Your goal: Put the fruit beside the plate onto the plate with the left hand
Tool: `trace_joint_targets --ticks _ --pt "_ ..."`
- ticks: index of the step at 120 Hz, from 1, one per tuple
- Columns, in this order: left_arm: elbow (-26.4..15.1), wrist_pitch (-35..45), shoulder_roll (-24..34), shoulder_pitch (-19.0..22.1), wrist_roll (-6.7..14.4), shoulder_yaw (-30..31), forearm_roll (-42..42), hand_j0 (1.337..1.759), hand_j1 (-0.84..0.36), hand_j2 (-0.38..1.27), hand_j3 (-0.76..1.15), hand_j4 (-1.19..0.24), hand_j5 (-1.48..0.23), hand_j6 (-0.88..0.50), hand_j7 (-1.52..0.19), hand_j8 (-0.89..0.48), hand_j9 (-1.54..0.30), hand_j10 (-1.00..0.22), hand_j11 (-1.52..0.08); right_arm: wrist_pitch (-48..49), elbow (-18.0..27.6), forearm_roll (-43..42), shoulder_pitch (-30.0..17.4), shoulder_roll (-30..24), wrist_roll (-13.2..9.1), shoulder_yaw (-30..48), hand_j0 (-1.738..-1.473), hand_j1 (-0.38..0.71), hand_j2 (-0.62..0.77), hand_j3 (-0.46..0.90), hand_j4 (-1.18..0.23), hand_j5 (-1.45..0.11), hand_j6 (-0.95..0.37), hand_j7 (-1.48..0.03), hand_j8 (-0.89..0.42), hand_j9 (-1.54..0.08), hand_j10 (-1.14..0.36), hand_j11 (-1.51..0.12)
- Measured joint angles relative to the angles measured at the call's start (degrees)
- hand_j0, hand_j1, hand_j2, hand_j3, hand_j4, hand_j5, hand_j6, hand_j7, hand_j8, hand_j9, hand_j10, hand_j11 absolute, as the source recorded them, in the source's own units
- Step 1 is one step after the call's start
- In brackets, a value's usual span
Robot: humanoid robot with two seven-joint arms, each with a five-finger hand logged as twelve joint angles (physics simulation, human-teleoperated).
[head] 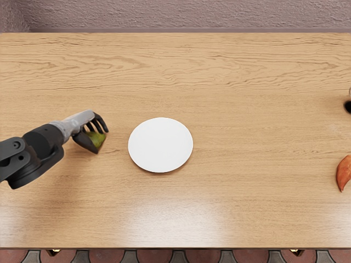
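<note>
Task status, early stage: green fruit (98,141) lying just left of the white plate (160,145), not on it, clasped in the curled fingers of the left hand (90,131); lift and transfer onto plate outstanding.

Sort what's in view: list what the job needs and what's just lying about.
Job: left hand, green fruit in its grasp, white plate beside them.
Lying about: orange-red thing at the picture's right edge; dark thing farther back on that edge, both cut off.
</note>
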Motion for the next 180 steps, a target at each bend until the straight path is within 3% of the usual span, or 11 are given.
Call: trace_joint_targets --ticks 35,70,99,129,153,159,171,180 --pt "0.7 -0.3 0.2 -0.9 0.0 -0.2 -1.6 1.651 -0.23 0.29 0.0 -0.66 -0.82 -0.53 -0.83 -0.47 -0.86 -0.58 -0.86 0.0 0.0 0.0 0.0 0.0 0.0 0.0 -1.658 -0.33 0.0 0.0 -0.01 -0.02 -0.01 -0.02 -0.01 -0.02 -0.02 -0.02" --pt "2.7 -1.5 0.6 -7.8 0.0 -2.6 -17.3 1.655 -0.29 0.37 0.0 -0.66 -0.9 -0.53 -0.88 -0.42 -0.88 -0.53 -0.88 0.0 0.0 0.0 0.0 0.0 0.0 0.0 -1.658 -0.33 0.0 0.0 -0.02 -0.02 -0.01 -0.02 -0.01 -0.02 -0.01 -0.02" --pt "4.1 -9.1 -0.1 -8.0 0.0 -7.0 -25.9 1.656 -0.31 0.41 0.0 -0.66 -0.91 -0.52 -0.9 -0.41 -0.88 -0.52 -0.89 0.0 0.0 0.0 0.0 0.0 0.0 0.0 -1.658 -0.33 0.0 0.0 -0.02 -0.02 -0.01 -0.02 -0.01 -0.02 -0.01 -0.02" --pt "4.2 -12.2 -6.4 -8.0 0.0 -7.4 -27.7 1.657 -0.33 0.46 0.0 -0.67 -0.91 -0.56 -0.9 -0.43 -0.88 -0.52 -0.89 0.0 0.0 0.0 0.0 0.0 0.0 0.0 -1.658 -0.33 0.0 0.0 -0.02 -0.02 -0.01 -0.02 -0.01 -0.02 -0.01 -0.02" --pt "4.2 -12.6 -7.6 -7.8 0.0 -7.2 -27.8 1.657 -0.33 0.48 0.0 -0.66 -0.91 -0.57 -0.9 -0.45 -0.88 -0.53 -0.88 0.0 0.0 0.0 0.0 0.0 0.0 0.0 -1.658 -0.33 0.0 0.0 -0.02 -0.02 -0.01 -0.02 -0.01 -0.02 -0.01 -0.02" --pt "4.2 -12.8 -7.6 -8.0 0.0 -7.3 -27.8 1.657 -0.28 0.4 0.0 -0.6 -0.82 -0.58 -0.81 -0.43 -0.8 -0.5 -0.8 0.0 0.0 0.0 0.0 0.0 0.0 0.0 -1.658 -0.33 0.0 0.0 -0.02 -0.02 -0.01 -0.02 -0.01 -0.02 -0.01 -0.02" --pt "4.2 -13.8 -7.7 -8.7 0.0 -9.2 -29.5 1.658 -0.04 0.25 0.0 -0.37 -0.5 -0.36 -0.5 -0.27 -0.49 -0.31 -0.49 0.1 0.0 0.0 0.0 0.0 0.0 0.0 -1.658 -0.33 0.0 0.0 -0.02 -0.02 -0.01 -0.02 -0.01 -0.02 -0.01 -0.02" --pt "4.7 -20.1 -6.0 -8.7 0.0 -13.2 -36.3 1.658 0.08 0.17 0.0 -0.26 -0.35 -0.25 -0.35 -0.19 -0.34 -0.22 -0.34 0.0 0.0 0.0 0.0 0.0 0.0 0.0 -1.658 -0.33 0.0 0.0 -0.02 -0.02 -0.01 -0.02 -0.01 -0.02 -0.01 -0.02"
